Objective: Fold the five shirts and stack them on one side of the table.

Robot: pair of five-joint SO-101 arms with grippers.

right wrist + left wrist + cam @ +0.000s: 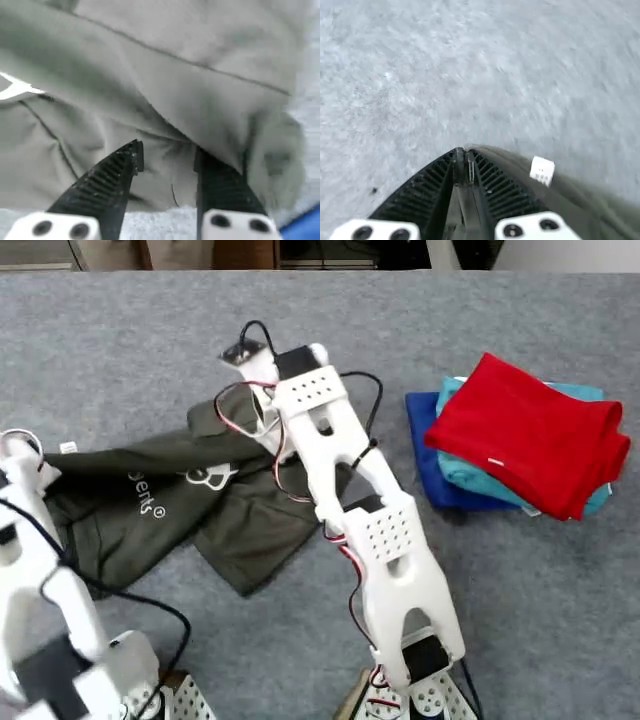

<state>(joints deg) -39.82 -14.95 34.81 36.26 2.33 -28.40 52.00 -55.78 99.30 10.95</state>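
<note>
The left end effector [465, 156] gripped the olive shirt's [135, 525] edge low at the bench. The outstretched right end effector [166, 154] hung over the shirt, jaws apart.

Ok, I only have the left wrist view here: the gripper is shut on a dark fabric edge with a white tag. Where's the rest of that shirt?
Observer: The dark shirt lies crumpled and unfolded across the middle and left of the table.
Reviewer: Any shirts folded?
Observer: Yes, a stack on the right arm's side: red shirt on top, teal shirt under it, blue shirt at the bottom.
Reviewer: And the other arm?
Observer: The right gripper is open, just over the same dark shirt.
</note>
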